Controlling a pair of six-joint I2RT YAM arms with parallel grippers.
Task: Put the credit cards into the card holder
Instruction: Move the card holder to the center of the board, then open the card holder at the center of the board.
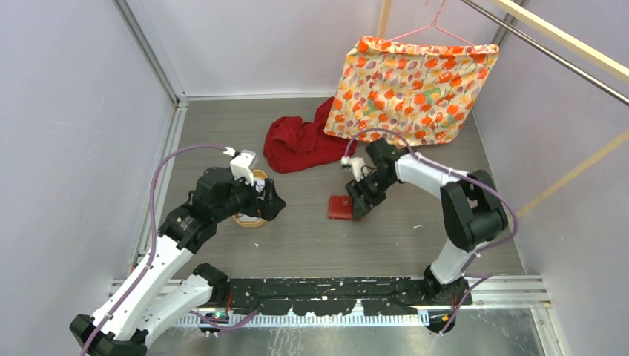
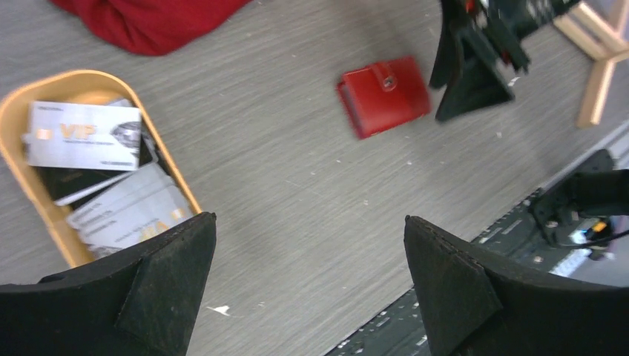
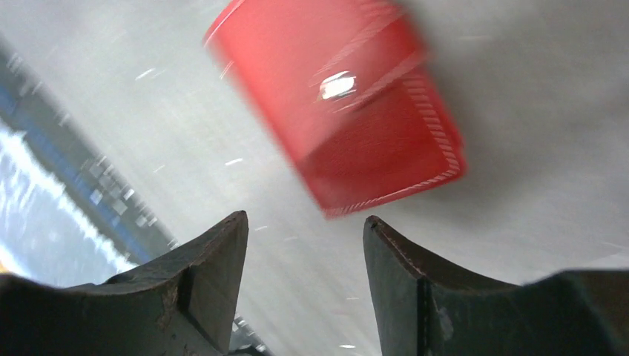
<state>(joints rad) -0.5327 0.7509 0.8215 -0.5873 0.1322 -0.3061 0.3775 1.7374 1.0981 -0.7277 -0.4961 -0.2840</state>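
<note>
The card holder [image 1: 340, 208] is lying closed and flat on the grey, wood-grained worktop [image 1: 334, 248]. It is showing as a small square of red leather-like material with rounded corners. A snap tab [image 2: 383, 77] with a small shiny stud is folding over one edge. In the blurred right wrist view, a line of fine stitching is running along its border.

The right pincer [image 3: 304, 222] is hanging low just to the right of the card holder. Its two dark, matte, wedge-shaped fingers [image 3: 215, 274] are standing moderately apart with nothing between them. The card holder is lying just beyond their tips, and whether they are touching it cannot be told.

Well to the left of the card holder, a tan oval tray [image 2: 67, 78] with a smooth raised rim is sitting on the worktop. The credit cards [image 2: 83, 135] are lying inside it in a loose, overlapping pile of thin, flat rectangles. A whitish one on top is carrying "VIP" in orange-gold letters beside a dark graphic. A black one is lying under it, and a pale one nearby is bearing lines of print too small to read. The left pincer [image 2: 308, 222] is hovering over that tray, its rough black pads spread wide and gripping nothing.

Behind the card holder, toward the back wall, a crumpled red cloth [image 1: 297, 144] is lying in soft folds. Beyond that, a flowered fabric [image 1: 412, 89] in orange, yellow and green is hanging from a pink wire hanger [image 1: 438, 26].
</note>
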